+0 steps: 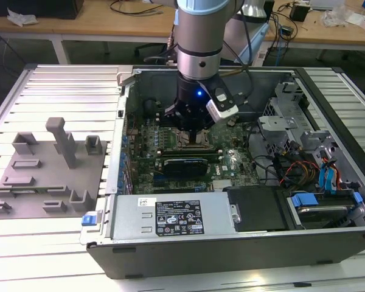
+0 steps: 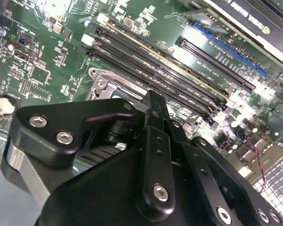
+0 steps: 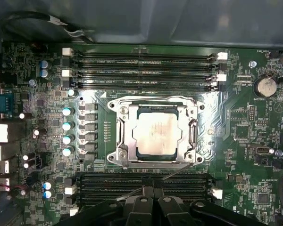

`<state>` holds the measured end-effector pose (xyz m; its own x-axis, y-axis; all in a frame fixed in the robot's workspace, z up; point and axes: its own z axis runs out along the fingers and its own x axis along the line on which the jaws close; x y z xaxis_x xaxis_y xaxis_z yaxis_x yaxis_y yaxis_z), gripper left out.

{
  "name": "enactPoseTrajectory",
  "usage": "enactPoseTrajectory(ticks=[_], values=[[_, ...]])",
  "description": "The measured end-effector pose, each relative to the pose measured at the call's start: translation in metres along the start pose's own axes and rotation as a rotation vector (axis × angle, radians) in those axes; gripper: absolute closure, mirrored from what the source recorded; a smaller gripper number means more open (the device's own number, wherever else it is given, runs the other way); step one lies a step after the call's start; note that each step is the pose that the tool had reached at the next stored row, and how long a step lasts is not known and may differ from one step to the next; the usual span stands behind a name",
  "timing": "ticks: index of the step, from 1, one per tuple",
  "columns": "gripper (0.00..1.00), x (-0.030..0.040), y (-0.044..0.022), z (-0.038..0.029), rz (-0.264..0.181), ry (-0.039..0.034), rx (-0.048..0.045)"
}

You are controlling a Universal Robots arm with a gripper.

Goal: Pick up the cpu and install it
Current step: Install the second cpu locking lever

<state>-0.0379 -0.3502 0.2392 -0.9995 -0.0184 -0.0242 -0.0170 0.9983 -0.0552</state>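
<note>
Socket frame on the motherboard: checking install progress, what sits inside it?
The cpu lies flat inside the socket frame, silvery top up. Its underside and the contacts beneath are covered. The gripper hangs above.

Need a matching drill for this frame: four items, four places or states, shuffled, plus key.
Things:
1. cpu
2. gripper
3. grey fixture plate
4. power supply

Places:
A. on the slatted table at the exterior view's left, outside the case
B. seated in the socket frame on the motherboard
C. along the near edge of the open case
D. hanging over the socket inside the case

Pairs: 1-B, 2-D, 3-A, 4-C
</note>
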Motion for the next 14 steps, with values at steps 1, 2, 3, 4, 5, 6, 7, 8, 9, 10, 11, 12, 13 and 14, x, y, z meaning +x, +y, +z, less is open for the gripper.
enactPoseTrajectory(ticks=[1, 2, 3, 4, 5, 6, 7, 8, 9, 10, 11, 12, 13, 14], values=[[0.89, 0.0008, 0.0000, 0.0000, -0.001, -0.0002, -0.0001], [0.89, 0.0016, 0.0001, 0.0001, -0.001, -0.0004, -0.0002], [0.89, 0.0020, 0.0000, 0.0002, -0.002, -0.0004, -0.0001], [0.89, 0.0021, 0.0000, 0.0002, -0.002, -0.0003, -0.0001], [0.89, 0.0021, 0.0000, 0.0002, -0.002, -0.0003, -0.0001], [0.89, 0.0023, 0.0000, 0.0005, -0.001, -0.0005, -0.0001], [0.89, 0.0025, 0.0001, 0.0010, -0.001, -0.0009, -0.0002], [0.89, 0.0026, 0.0001, 0.0014, -0.001, -0.0010, -0.0001], [0.89, 0.0029, 0.0001, 0.0022, -0.001, -0.0013, -0.0001], [0.89, 0.0029, 0.0001, 0.0024, -0.002, -0.0012, 0.0002], [0.89, 0.0029, 0.0002, 0.0026, -0.001, -0.0014, -0.0001], [0.89, 0.0030, 0.0002, 0.0027, -0.001, -0.0014, 0.0000], [0.89, 0.0030, 0.0002, 0.0028, -0.001, -0.0014, 0.0000], [0.89, 0.0029, 0.0002, 0.0028, -0.001, -0.0014, -0.0001]])
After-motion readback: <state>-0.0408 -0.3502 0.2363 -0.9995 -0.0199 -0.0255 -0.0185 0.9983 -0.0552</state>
